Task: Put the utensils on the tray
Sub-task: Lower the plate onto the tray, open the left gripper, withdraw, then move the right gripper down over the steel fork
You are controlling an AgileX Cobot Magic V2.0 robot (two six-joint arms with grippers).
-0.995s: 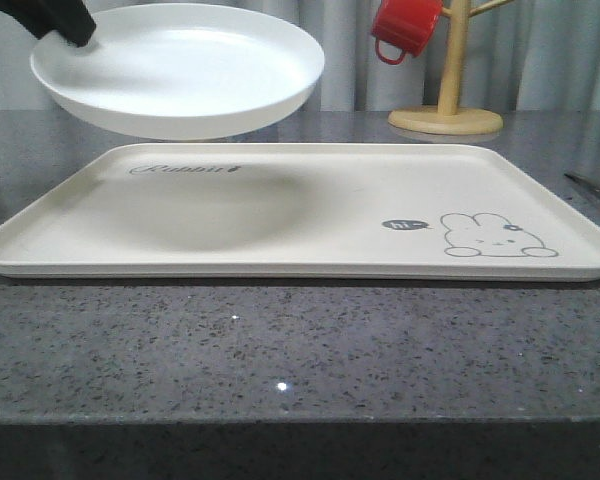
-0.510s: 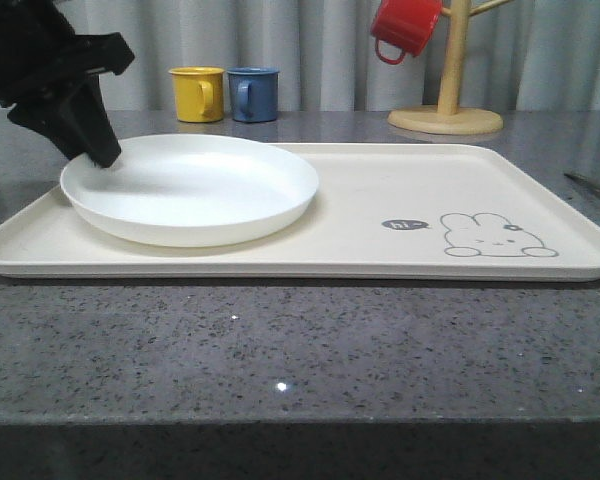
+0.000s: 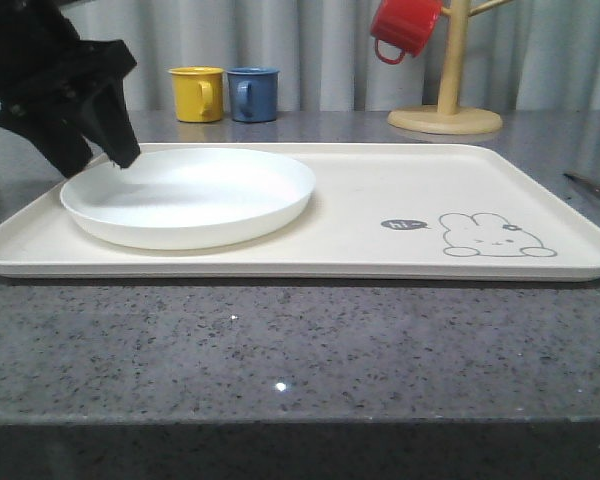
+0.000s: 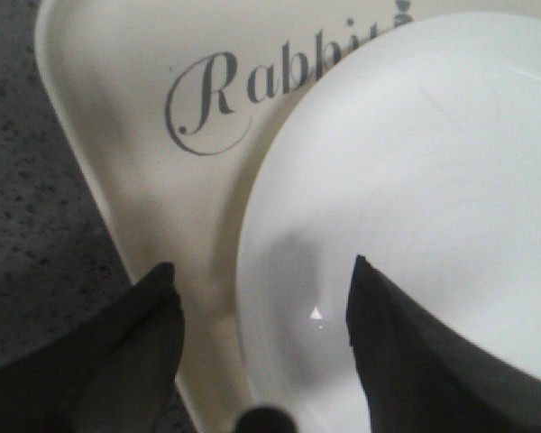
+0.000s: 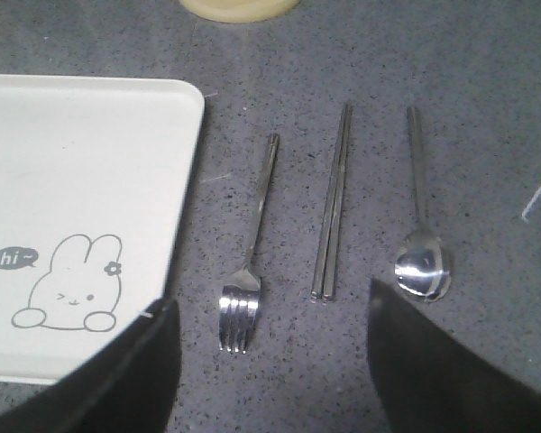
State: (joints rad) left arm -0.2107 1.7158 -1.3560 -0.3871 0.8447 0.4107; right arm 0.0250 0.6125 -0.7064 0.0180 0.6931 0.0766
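The fork [image 5: 246, 271], chopsticks [image 5: 333, 207] and spoon [image 5: 420, 234] lie side by side on the table [image 5: 487, 108], just beside the tray [image 5: 81, 162]. The right hand [image 5: 266, 361] hangs wide open above them. It should come straight down on the fork's thin handle and pinch gently. The left hand [image 4: 261, 334] is half open by the plate [image 3: 190, 195]

There was one tray [image 3: 360, 200], cream in colour, and one round white plate [image 3: 190, 195] lay on it. On the tray one rabbit drawing [image 3: 497, 237] and one small "hi" bubble [image 3: 404, 224] were printed, and one "Rabbit" word [image 4: 279, 86] in grey script.

There were three mugs: one yellow mug [image 3: 197, 93], one blue mug [image 3: 253, 93] and one red mug [image 3: 407, 27]. One wooden mug stand [image 3: 450, 75] was there.

On the bench [image 5: 487, 81] lay one fork [image 5: 251, 253] with four tines, one pair of chopsticks [image 5: 333, 203], so two sticks, and one spoon [image 5: 420, 225]. That made three kinds of utensils.
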